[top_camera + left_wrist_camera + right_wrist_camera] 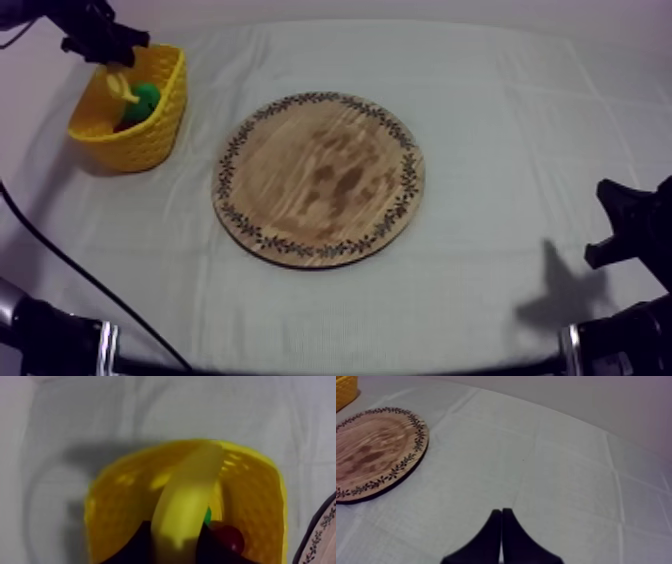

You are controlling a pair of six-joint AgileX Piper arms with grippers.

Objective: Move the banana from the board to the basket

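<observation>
Left gripper (105, 45) is clamped on the banana (187, 496), holding it right over the open yellow basket (150, 135) at the table's left side. A small red fruit (230, 538) and a green fruit (145, 98) sit inside the basket. The wooden board (320, 180) lies mid-table. Right gripper (501, 521) hangs low over the cloth (561, 476), fingers pressed together on nothing
</observation>
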